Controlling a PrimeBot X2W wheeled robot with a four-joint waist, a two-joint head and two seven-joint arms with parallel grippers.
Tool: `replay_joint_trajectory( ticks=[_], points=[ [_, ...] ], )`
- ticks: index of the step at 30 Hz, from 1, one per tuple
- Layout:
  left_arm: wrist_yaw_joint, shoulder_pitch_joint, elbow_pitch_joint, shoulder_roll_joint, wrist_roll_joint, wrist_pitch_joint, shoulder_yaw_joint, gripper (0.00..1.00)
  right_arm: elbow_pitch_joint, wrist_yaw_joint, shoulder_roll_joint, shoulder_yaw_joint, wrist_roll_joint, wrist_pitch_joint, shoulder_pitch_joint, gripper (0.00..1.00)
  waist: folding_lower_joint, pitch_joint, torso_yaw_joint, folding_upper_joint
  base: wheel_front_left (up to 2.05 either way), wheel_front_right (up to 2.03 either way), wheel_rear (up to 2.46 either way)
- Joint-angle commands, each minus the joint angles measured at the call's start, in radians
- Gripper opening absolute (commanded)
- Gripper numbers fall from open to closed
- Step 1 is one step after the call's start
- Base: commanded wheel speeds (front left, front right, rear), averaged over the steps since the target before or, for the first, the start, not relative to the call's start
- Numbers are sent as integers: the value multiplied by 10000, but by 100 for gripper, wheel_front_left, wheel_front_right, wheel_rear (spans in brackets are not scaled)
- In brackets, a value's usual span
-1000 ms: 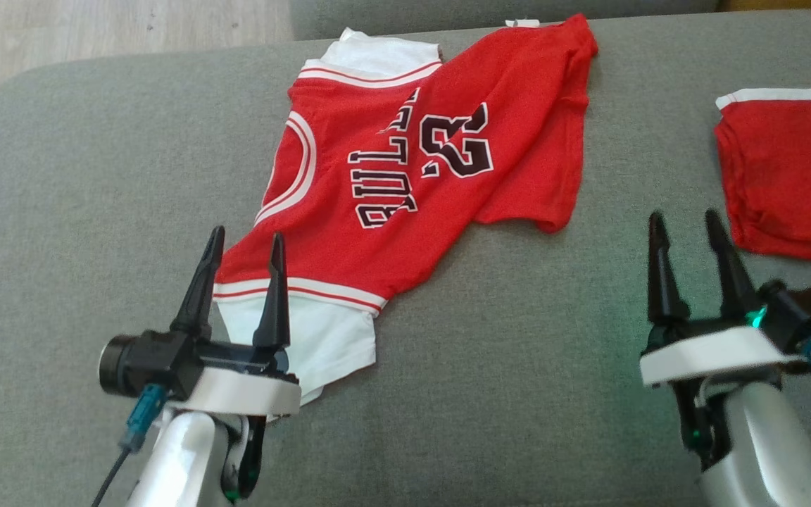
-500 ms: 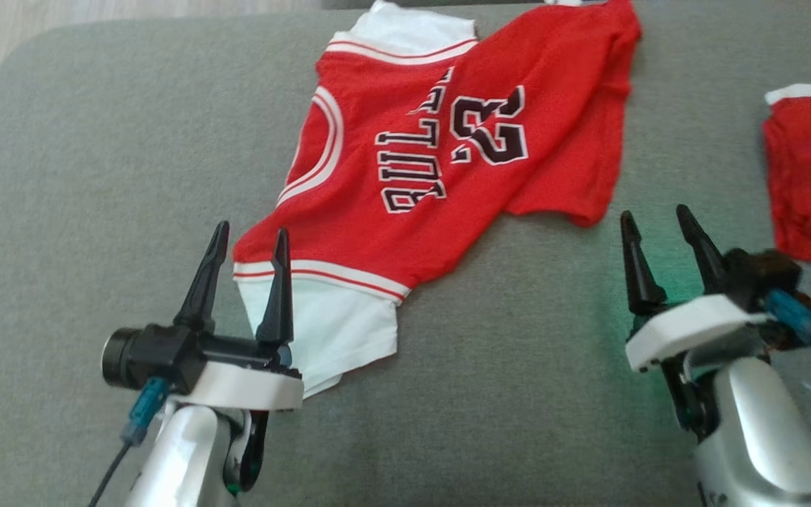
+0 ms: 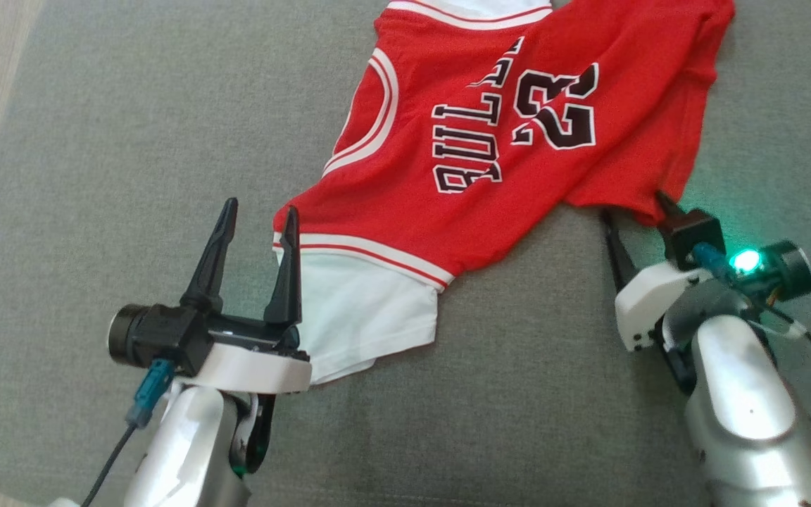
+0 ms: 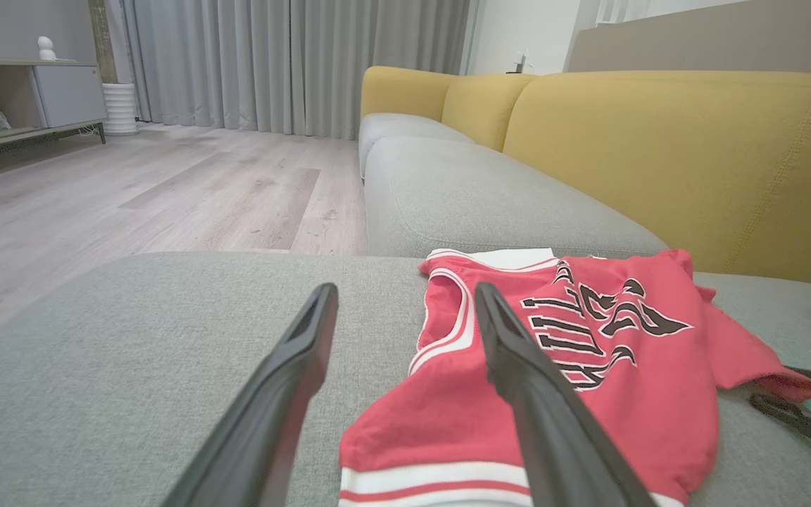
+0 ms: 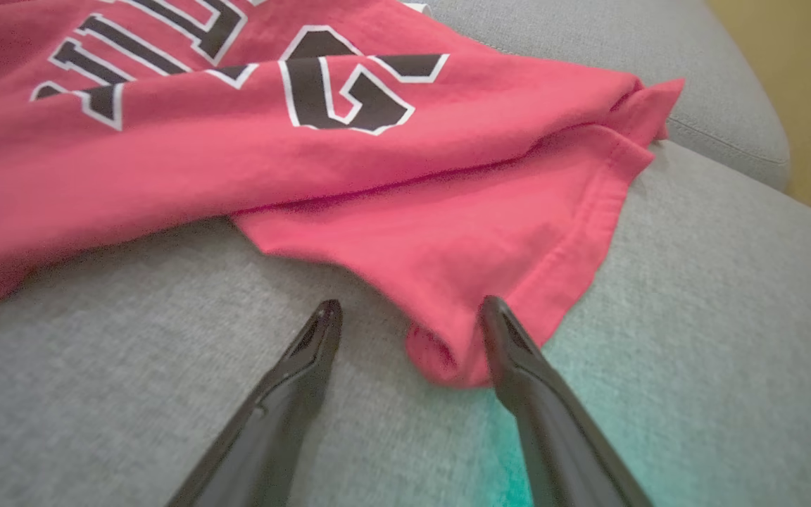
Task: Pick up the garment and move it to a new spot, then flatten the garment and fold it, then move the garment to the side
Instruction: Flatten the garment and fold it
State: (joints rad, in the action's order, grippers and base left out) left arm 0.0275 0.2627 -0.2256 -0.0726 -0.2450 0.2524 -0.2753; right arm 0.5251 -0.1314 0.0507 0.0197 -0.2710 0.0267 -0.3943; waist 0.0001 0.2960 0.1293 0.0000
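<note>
A broad grey seat cushion (image 3: 96, 141) spans the head view. The left wrist view adds a mustard-yellow backrest (image 4: 659, 155) behind the cushion and pale wood floor (image 4: 131, 197) off to one side.

The garment, a red jersey (image 3: 490, 183), lies on that cushion, running diagonally from the near left up to the far right. It is rumpled rather than flat: a fold cuts across its black, white-edged lettering, and the number 23 sits beside it. A white sleeve (image 3: 356, 317) sticks out at the near end below a white-and-red striped band.

The left gripper (image 3: 261, 205) is at that near end with its jaws spread wide and nothing between them. One finger points over bare cushion and the other over the striped band (whether it touches the cloth I cannot tell).

The right gripper (image 3: 632, 205) is low at the jersey's near right corner, with its jaws also spread. In the right wrist view a rolled bit of red hem (image 5: 441, 352) lies between the two fingers, with one fingertip right against the hem's edge — straddled, not pinched.

A green light (image 3: 745, 261) glows on the right wrist and tints the cushion beneath it.
</note>
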Motion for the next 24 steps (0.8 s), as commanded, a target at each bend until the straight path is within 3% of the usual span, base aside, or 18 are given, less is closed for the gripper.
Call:
replay_joint_trajectory(
  ticks=[1, 2, 3, 4, 14, 24],
  points=[
    [33, 405, 239, -18, 80, 93, 229, 100, -28, 7, -4, 74, -214, -14, -341, 100, -1, 87, 65, 0, 0, 0, 0],
    [36, 418, 230, -11, 81, 93, 233, 100, 39, 7, -4, 5, -286, -39, -416, 100, -1, 109, 72, 0, 0, 0, 0],
    [37, 426, 225, -6, 85, 93, 239, 100, 99, 7, -4, -105, -376, -42, -482, 67, -1, 125, 71, 0, 0, 0, 0],
    [35, 433, 221, -2, 90, 93, 248, 100, 149, 7, -4, -205, -461, -58, -537, 0, -1, 139, 63, 0, 0, 0, 0],
    [9, 389, 110, -68, 134, 93, 478, 100, 15, 7, -5, -1055, -631, -466, -228, 0, -1, -313, -507, 0, 0, 0, 0],
    [-55, 37, 229, -127, 152, 93, 714, 100, -2104, 7, -5, -1918, -389, 135, 1608, 0, -1, -1064, -1510, 0, 0, 0, 0]
  ],
)
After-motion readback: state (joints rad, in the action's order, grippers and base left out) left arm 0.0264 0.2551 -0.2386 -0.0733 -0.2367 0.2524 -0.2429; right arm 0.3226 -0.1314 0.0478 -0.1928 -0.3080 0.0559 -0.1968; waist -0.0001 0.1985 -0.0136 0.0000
